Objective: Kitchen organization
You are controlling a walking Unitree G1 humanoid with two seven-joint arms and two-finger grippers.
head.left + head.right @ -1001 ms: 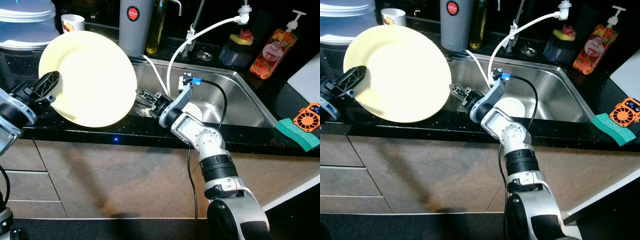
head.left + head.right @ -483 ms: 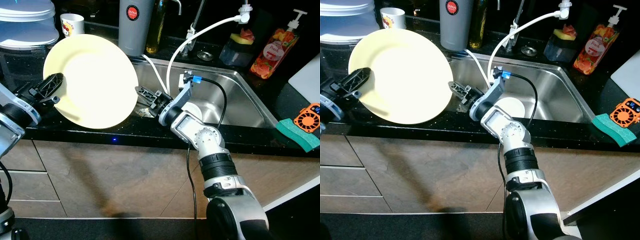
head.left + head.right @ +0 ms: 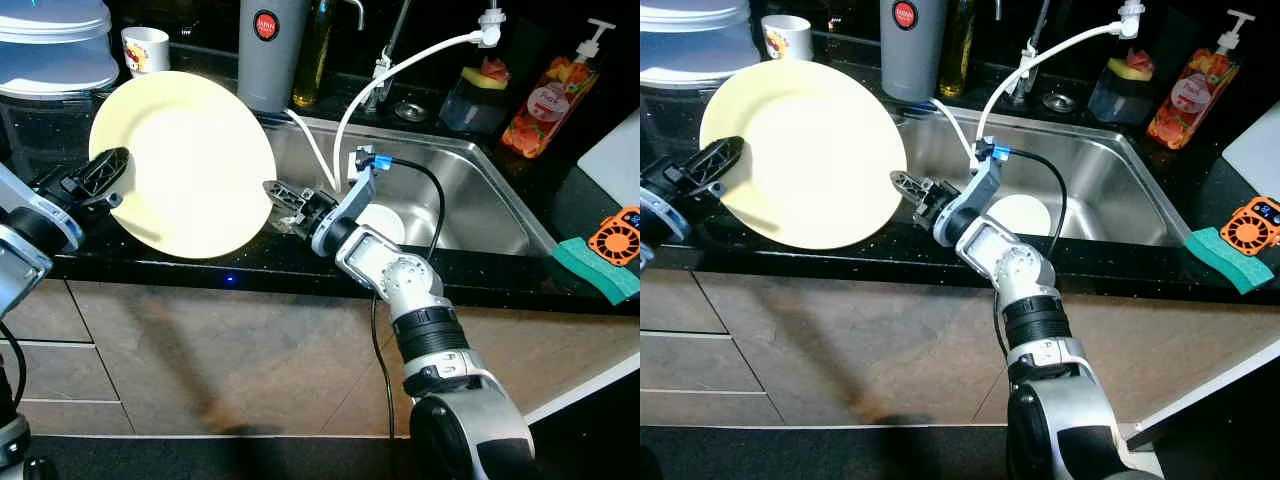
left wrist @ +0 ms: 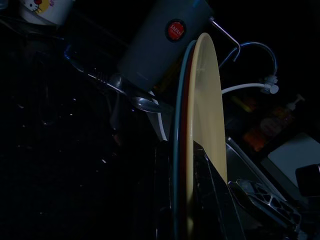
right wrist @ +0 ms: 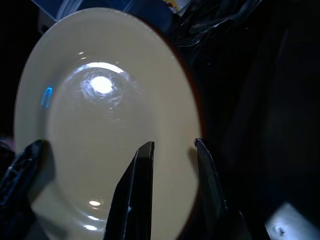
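Left gripper (image 3: 100, 180) clamps yellow plate (image 3: 185, 165) above black counter (image 3: 250, 262); right gripper (image 3: 905, 187) (parted) beside sink (image 3: 470, 200).

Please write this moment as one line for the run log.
left gripper: shut on yellow plate, tilted above counter | right gripper: open, at plate's right edge | sink: white bowl inside

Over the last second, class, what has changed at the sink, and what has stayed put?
The right gripper has moved leftwards from the sink's edge towards the rim of the yellow plate, its fingers open in front of the plate's face. The left gripper still clamps the plate's opposite edge, tilted above the counter. The white bowl in the sink, the soap bottle and the green sponge have not moved.
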